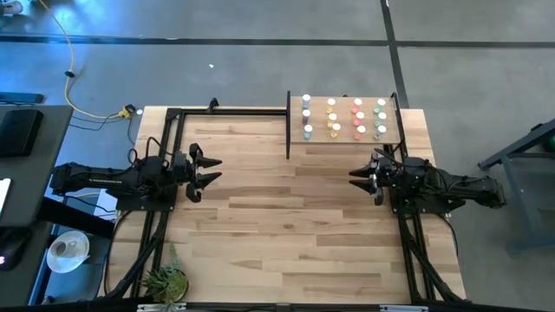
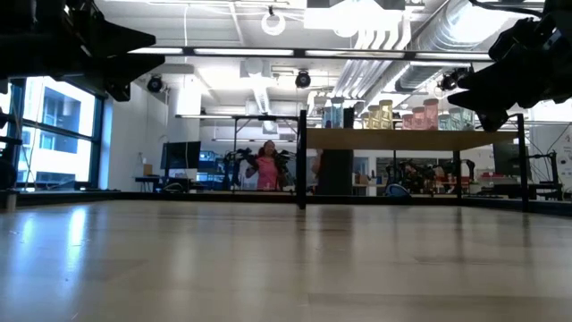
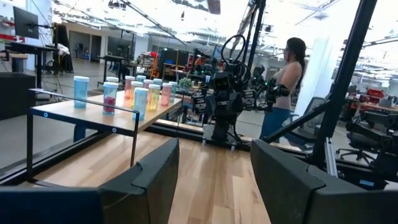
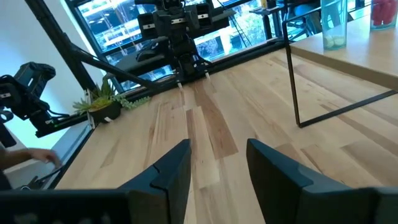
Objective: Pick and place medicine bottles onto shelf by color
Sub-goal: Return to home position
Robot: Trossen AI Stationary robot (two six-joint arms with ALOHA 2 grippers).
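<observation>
Several medicine bottles (image 1: 343, 119) with white caps stand upright on the pale-wood shelf (image 1: 347, 139) at the table's far right, in columns by colour: blue, yellow, red, green from left to right. They also show in the left wrist view (image 3: 134, 93) and the low view (image 2: 384, 114). My left gripper (image 1: 211, 169) hovers open and empty at the table's left side. My right gripper (image 1: 357, 176) hovers open and empty at the right side, just near of the shelf.
Black frame bars (image 1: 225, 111) run along the table's far and left edges. A small plant (image 1: 165, 280) stands at the near left corner. A person (image 3: 286, 87) stands beyond the table. The plank tabletop (image 1: 286, 217) lies bare between the arms.
</observation>
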